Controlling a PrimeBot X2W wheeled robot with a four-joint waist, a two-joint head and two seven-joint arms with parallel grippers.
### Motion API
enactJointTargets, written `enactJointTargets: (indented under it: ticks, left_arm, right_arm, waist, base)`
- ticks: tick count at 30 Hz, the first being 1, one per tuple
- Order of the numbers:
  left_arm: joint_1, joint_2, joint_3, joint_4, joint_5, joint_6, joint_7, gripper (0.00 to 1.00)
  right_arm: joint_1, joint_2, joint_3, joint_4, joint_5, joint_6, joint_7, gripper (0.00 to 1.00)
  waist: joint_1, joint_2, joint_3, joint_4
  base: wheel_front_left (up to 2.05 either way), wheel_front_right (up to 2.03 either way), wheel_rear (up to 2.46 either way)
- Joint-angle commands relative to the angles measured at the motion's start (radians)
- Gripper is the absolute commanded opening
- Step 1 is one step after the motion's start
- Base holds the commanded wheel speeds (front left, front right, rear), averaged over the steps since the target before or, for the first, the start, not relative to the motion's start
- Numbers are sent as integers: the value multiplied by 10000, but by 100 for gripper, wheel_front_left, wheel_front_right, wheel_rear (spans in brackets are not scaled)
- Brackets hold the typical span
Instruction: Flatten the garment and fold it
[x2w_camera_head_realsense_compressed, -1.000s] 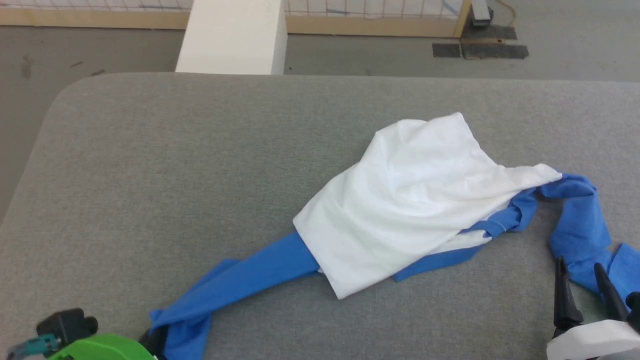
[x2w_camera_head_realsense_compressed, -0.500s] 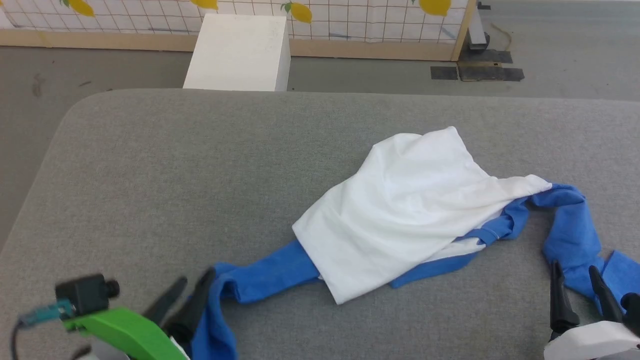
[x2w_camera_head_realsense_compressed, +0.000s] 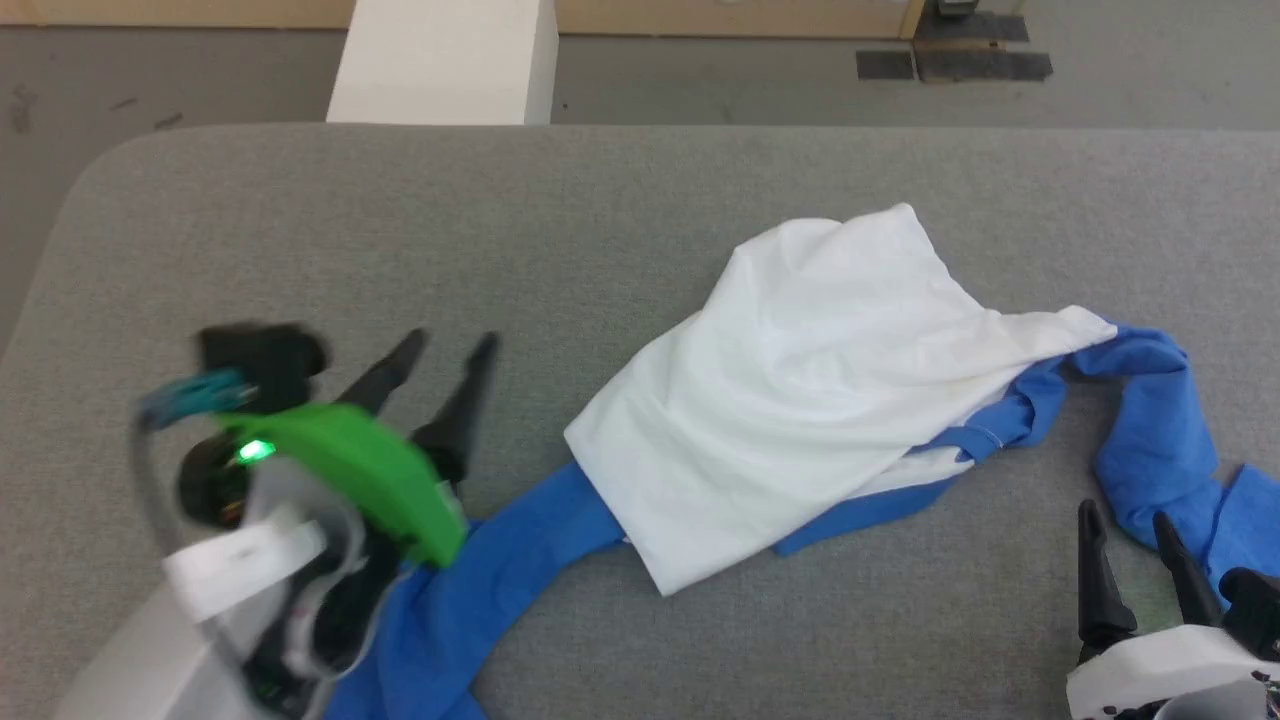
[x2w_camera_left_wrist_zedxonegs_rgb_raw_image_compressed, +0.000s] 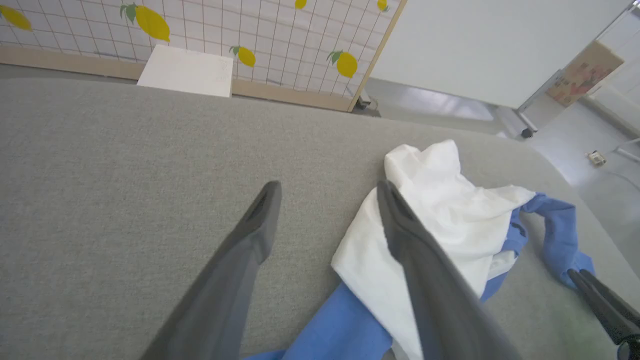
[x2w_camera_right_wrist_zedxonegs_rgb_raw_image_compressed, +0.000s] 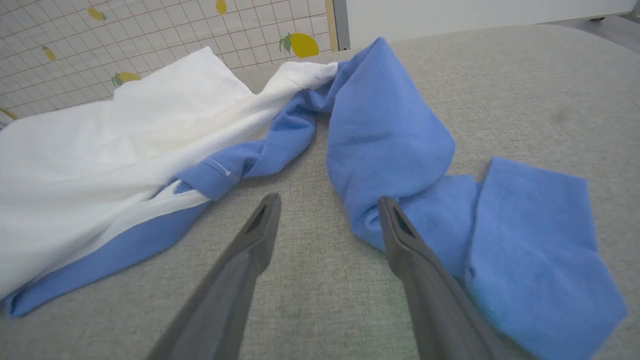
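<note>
the garment (x2w_camera_head_realsense_compressed: 800, 380) lies crumpled on the grey desk (x2w_camera_head_realsense_compressed: 500, 220), to the right of the middle. its white body is in a heap and one blue sleeve goes out to each side. the left gripper (x2w_camera_head_realsense_compressed: 450, 340) is over the desk beside the left sleeve, with fingers wide apart and nothing between them. the right gripper (x2w_camera_head_realsense_compressed: 1122, 512) is also wide and empty, and it points at the other blue sleeve (x2w_camera_right_wrist_zedxonegs_rgb_raw_image_compressed: 390, 130); if it touches the cloth i cannot tell. a white box (x2w_camera_head_realsense_compressed: 440, 60) stands on the floor behind the desk.

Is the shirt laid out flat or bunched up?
Bunched up. The garment lies heaped and creased on the grey table, both its blue sleeves trailing out twisted.
</note>
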Motion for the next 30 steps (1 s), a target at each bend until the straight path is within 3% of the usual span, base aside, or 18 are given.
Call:
enactJointTargets:
  ticks: [1, 9, 16, 17, 18, 25, 30]
  left_arm:
    - [-619, -314, -365, 433, 341, -13, 223, 100]
    - [-2655, -2207, -2298, 3731, 811, -250, 1952, 100]
    - [-3269, -2785, -2732, 5416, 709, -508, 2596, 100]
    - [-3334, -2818, -2743, 5601, 729, -532, 2573, 30]
    - [-3386, -2831, -2743, 5748, 782, -514, 2514, 0]
    - [-3549, -3000, -2670, 6142, 983, -817, 1629, 0]
    - [-3665, -2822, -2230, 5214, 930, -889, 1015, 0]
  right_arm:
    - [-205, -1, 43, 32, 60, -13, -73, 100]
    - [-484, -1, 67, 56, -63, -13, -114, 100]
    - [-567, -1, -80, -178, -172, -13, -55, 100]
    - [-566, -1, -84, -199, -181, -13, -46, 100]
    - [-563, -1, -82, -213, -186, -13, -39, 100]
    - [-421, -1, -91, -240, -220, -13, 41, 100]
    - [-297, -1, -123, -302, -207, -13, 69, 100]
  waist:
    - [0, 0, 329, -170]
    - [0, 0, 842, -445]
    - [0, 0, 1128, -590]
    - [0, 0, 1140, -604]
    - [0, 0, 1143, -614]
    - [0, 0, 872, -537]
    - [0, 0, 647, -434]
  base:
    - [0, 0, 0]
    - [0, 0, 0]
    - [0, 0, 0]
    - [0, 0, 0]
    - [0, 0, 0]
    - [0, 0, 0]
    - [0, 0, 0]
